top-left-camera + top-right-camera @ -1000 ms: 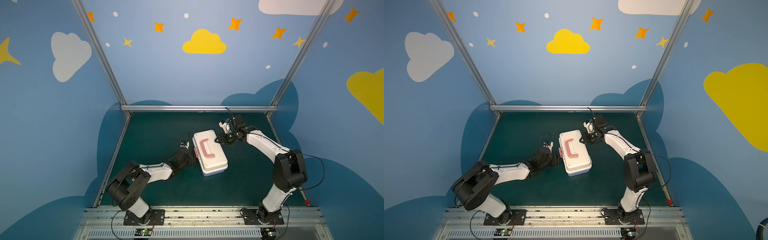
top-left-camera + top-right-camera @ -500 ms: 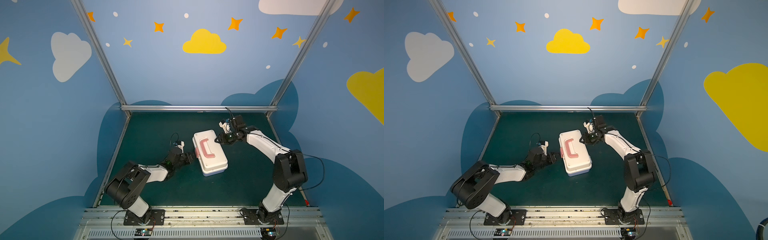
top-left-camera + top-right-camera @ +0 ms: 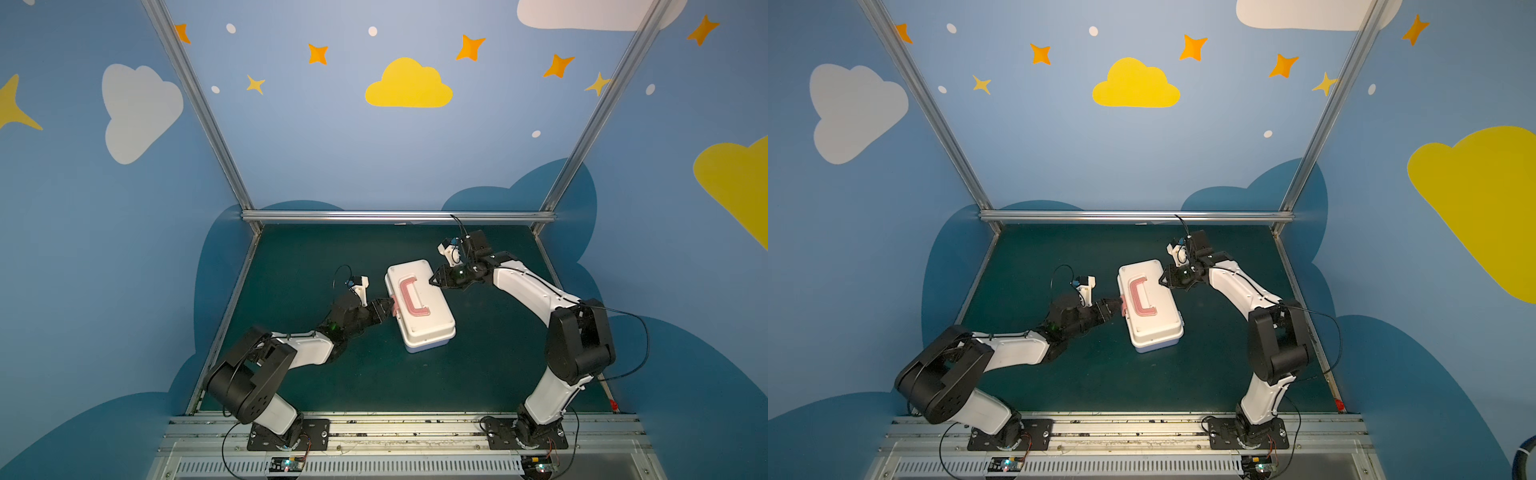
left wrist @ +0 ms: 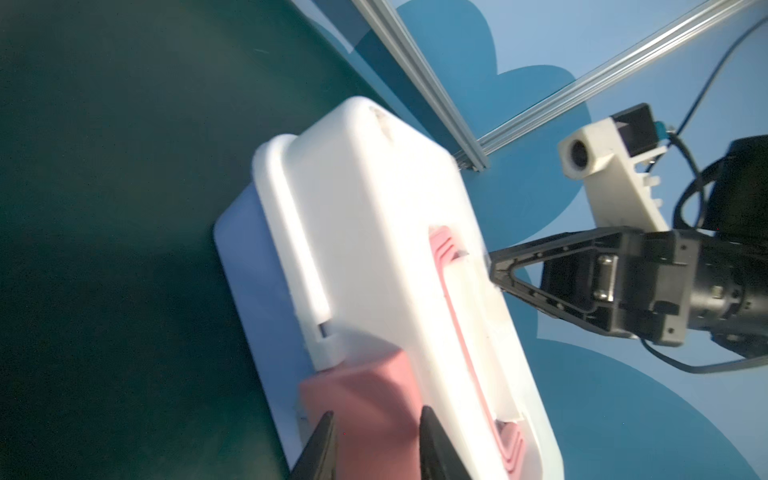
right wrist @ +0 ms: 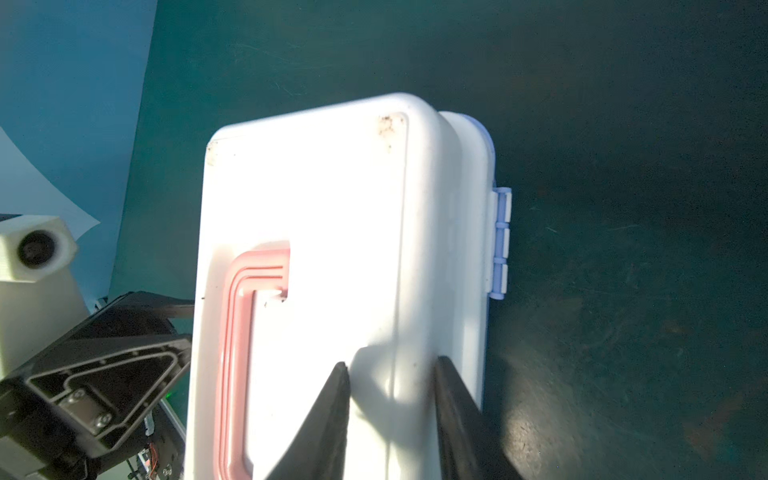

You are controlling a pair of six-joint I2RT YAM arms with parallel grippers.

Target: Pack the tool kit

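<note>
Left wrist view has the tool kit (image 4: pixel 374 208) lying closed on the dark green mat (image 4: pixel 104 166). The left gripper (image 4: pixel 378 411) comes in low so that its two black jaws straddle the pink latch (image 4: pixel 365 386). They stand narrow, close to its flanks, yet I cannot tell whether they truly pinch it; my guess is it means to press that clasp home. Opposite, the right gripper (image 5: pixel 392 363) stands part open and holds nothing, tips planted on the white lid (image 5: pixel 332 187), with the hinge (image 5: pixel 500 241) just outside one jaw, likely pinning the case while the latch is worked. The shell is smooth, glossy, round-cornered plastic; the ribbed pink handle (image 5: pixel 235 353) lies flat in its recess beyond the other jaw, and a lavender base (image 4: pixel 241 266) peeps out beneath
</note>
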